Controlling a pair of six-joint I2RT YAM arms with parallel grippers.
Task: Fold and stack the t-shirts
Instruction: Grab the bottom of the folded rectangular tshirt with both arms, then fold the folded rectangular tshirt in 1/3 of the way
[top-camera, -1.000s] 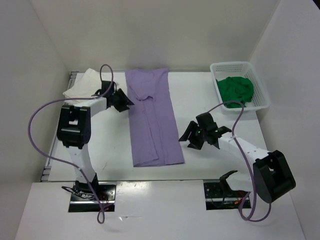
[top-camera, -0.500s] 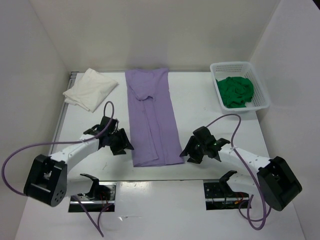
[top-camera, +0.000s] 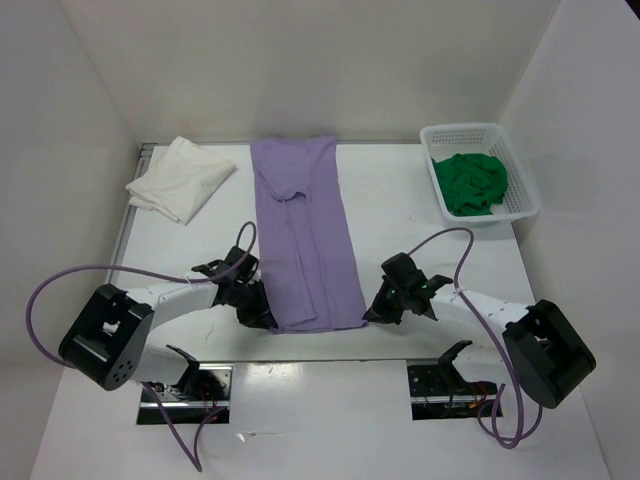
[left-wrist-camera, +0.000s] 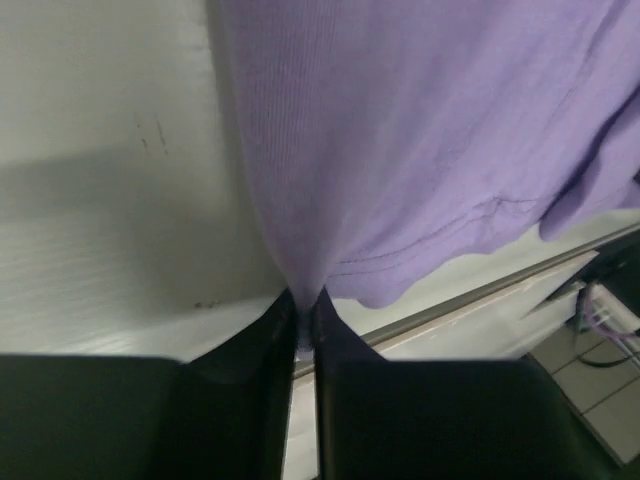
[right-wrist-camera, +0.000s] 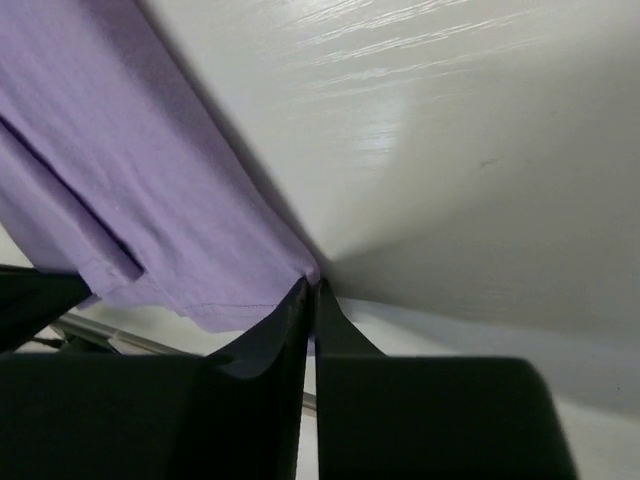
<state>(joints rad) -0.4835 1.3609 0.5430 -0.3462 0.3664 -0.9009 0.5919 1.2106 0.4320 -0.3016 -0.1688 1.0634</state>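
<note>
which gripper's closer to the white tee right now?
Left. The left gripper pinches the purple t-shirt at its near-left corner, on the same side as the white t-shirt at far left. The right gripper pinches the near-right corner, farther across the cloth.

Left claw and right claw now at lavender t-shirt near corners, tight on its hem.

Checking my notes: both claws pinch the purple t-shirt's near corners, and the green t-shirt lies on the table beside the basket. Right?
No: the top view shows the green t-shirt inside the white basket, not beside it. The rest holds.
</note>
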